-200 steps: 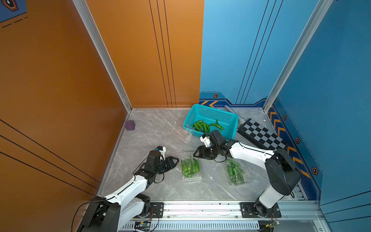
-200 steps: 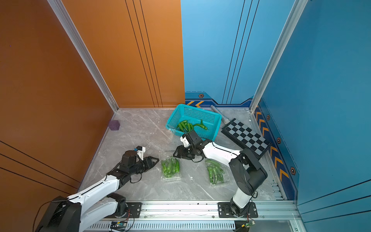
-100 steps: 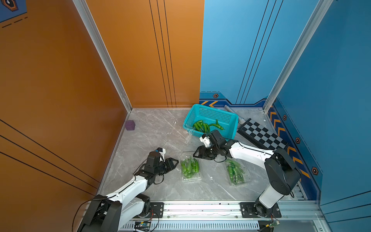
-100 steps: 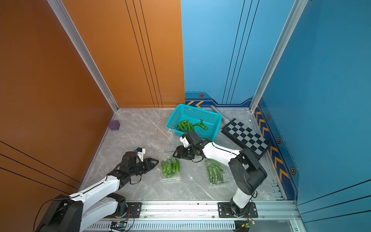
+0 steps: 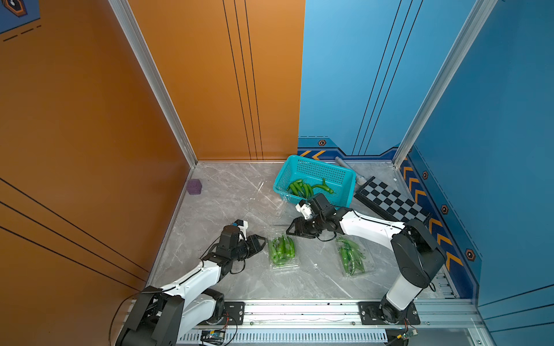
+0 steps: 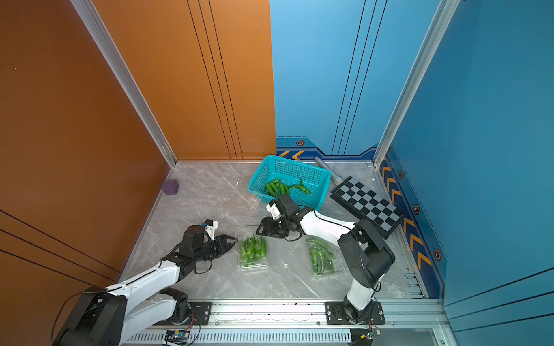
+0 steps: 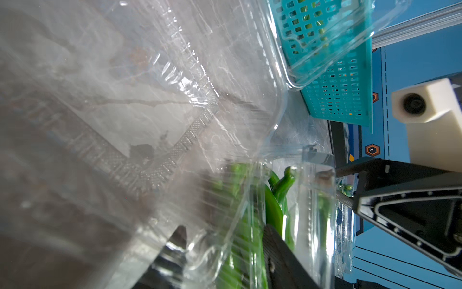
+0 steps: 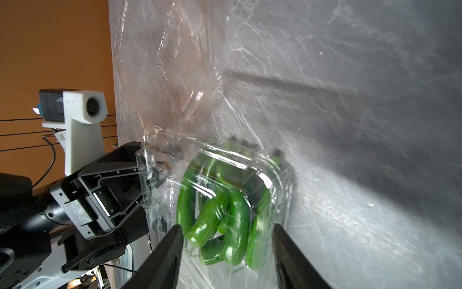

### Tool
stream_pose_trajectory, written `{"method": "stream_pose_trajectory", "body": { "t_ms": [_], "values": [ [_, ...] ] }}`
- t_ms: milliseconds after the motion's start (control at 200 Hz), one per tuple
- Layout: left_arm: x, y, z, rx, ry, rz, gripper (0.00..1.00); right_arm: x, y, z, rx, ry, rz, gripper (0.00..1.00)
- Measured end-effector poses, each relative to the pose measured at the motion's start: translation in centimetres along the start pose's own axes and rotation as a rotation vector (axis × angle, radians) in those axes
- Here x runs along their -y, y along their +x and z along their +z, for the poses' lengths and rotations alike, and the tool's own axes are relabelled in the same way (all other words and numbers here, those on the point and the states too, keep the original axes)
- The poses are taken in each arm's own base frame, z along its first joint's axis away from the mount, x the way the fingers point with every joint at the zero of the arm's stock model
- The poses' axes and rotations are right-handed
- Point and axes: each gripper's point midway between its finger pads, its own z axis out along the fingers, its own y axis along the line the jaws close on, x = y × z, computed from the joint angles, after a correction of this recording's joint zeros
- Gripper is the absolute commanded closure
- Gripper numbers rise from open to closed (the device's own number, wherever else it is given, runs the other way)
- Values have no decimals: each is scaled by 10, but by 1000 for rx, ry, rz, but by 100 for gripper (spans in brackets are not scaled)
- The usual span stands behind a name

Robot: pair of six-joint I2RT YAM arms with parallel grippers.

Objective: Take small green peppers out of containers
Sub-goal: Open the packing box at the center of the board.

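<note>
A clear container (image 5: 283,263) full of small green peppers (image 5: 281,248) lies between my arms, seen in both top views (image 6: 252,250). My left gripper (image 5: 260,241) is open at its left edge. In the left wrist view its jaws (image 7: 222,245) straddle the clear rim, one finger (image 7: 178,237) behind the raised lid (image 7: 150,125), the other over the peppers (image 7: 273,207). My right gripper (image 5: 290,231) is open at the far end; its fingers (image 8: 172,250) flank the peppers (image 8: 225,212). Another pepper-filled container (image 5: 353,260) lies to the right. The open clear lid of the container (image 8: 175,75) between my arms rises beyond it.
A teal basket (image 5: 317,170) holding several peppers (image 5: 302,188) stands just behind the right wrist. A chessboard (image 5: 392,200) and a grey tube (image 5: 347,166) lie at the back right. A purple cube (image 5: 194,186) sits by the left wall.
My left gripper is still at the container's edge. The right arm and the containers have hardly moved.
</note>
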Motion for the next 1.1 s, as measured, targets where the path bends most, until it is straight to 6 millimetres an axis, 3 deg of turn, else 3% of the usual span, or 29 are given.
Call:
{"method": "stream_pose_trajectory", "body": {
  "t_ms": [415, 601, 816, 1096],
  "values": [
    [5, -5, 8, -13, 3, 3, 58, -4, -5, 2, 1, -12, -10, 41],
    [8, -3, 13, -33, 1, 6, 74, -13, -10, 1, 0, -32, -36, 41],
    [8, -4, 14, -34, -1, -6, 79, -22, -14, -5, -9, -31, -81, 40],
    [14, -5, 11, -26, 15, -13, 84, -8, -6, -15, -55, 78, -152, 38]
  ]
}}
